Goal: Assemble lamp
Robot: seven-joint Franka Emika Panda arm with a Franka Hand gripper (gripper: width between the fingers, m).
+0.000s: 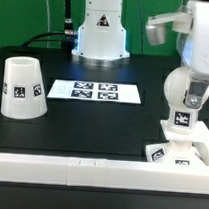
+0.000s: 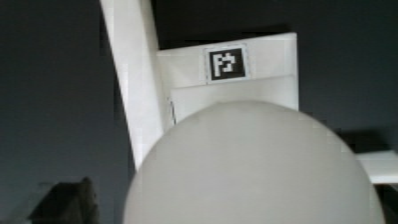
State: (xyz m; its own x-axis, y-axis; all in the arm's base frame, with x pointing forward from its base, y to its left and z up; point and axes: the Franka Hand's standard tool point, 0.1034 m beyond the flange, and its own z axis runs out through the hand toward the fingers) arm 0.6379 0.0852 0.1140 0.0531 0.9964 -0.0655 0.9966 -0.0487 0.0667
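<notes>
Take bulb, upright by base at 4 o'clock, on slick dome, not tagged neck (looks light, rigid, tippy plastic), with gripper released, spread wide at the dome; shade at 9.

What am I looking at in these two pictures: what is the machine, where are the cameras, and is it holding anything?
It is a robot arm putting a small white lamp together on a black table. One picture comes from a camera standing off the arm. The other comes from a camera on its wrist, very close to the bulb post. That post appears to stand on the square base, at the exterior view's right. The cup-like shade stands alone at the left. The flat marker board in the middle belongs to the rig, not the lamp. The gripper is at the post's round top, jaws spread wide, and seems to hold nothing.
</notes>
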